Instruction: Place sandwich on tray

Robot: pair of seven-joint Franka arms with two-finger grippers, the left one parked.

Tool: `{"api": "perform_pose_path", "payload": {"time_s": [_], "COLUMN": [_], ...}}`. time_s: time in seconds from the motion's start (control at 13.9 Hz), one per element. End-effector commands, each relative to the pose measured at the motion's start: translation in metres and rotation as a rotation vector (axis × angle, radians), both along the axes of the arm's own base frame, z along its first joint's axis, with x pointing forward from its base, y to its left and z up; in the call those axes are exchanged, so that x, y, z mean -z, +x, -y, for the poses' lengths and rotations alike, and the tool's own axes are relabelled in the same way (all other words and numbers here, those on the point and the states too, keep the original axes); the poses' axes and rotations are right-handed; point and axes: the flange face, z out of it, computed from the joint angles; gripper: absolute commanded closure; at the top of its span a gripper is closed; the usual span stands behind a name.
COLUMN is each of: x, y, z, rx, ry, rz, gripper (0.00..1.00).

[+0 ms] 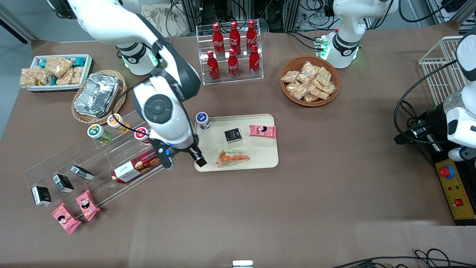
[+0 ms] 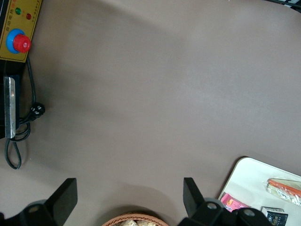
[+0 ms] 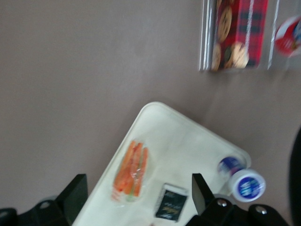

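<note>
Pink snack packets (image 1: 73, 211) sit closest to the front camera, down by the clear acrylic rack (image 1: 96, 160) at the working arm's end of the worktop (image 1: 260, 208), so those aren't what this is about. What matters is the sandwich (image 1: 232, 158): it's lying flat on the tray (image 1: 269, 158), near the tray edge closest to the front camera, wrapped, orange filling showing. It shares the tray with a small black packet (image 1: 233, 135), another pink packet (image 1: 262, 131) and a blue-capped bottle (image 1: 202, 120), and it isn't touching any of them.

So by my read the placing itself looks done, and we're at the letting-go/backing-off stage. Next move shouldn't need much: lift the arm clear without clipping the tray rim or the rack with the cookie box (image 1: 135, 166) right beside it. No re-grasp looks necessary, since the sandwich sits fully inside the rim.

As for the tool (image 1: 184, 158): it hovers above the tray corner, between the rack and the sandwich, just beside the sandwich, not on it. In the right wrist view the fingers (image 3: 75, 193) are spread wide with nothing between them, sandwich (image 3: 131, 170) well below, so it's empty and touching nothing as far as I can see.
</note>
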Motion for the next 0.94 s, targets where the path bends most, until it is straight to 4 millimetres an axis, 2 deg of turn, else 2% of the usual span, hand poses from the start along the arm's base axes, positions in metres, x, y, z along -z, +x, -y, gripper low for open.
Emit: {"api": "perform_pose_path", "payload": {"time_s": [0.0, 0.22, 0.36, 0.5, 0.72, 0.86], "x": [-0.026, -0.055, -0.083, -0.100, -0.123, -0.139], "y": [-0.032, -0.035, -0.032, -0.029, -0.026, -0.024], "z": [0.035, 0.077, 0.120, 0.163, 0.211, 0.234], "rx": [-0.157, -0.372, -0.524, -0.672, -0.816, -0.891], "ry": [0.004, -0.008, -0.011, -0.011, -0.018, -0.040], "rz": [-0.001, -0.004, 0.004, 0.002, 0.036, 0.063], "gripper": [0.02, 0.01, 0.01, 0.01, 0.01, 0.01]}}
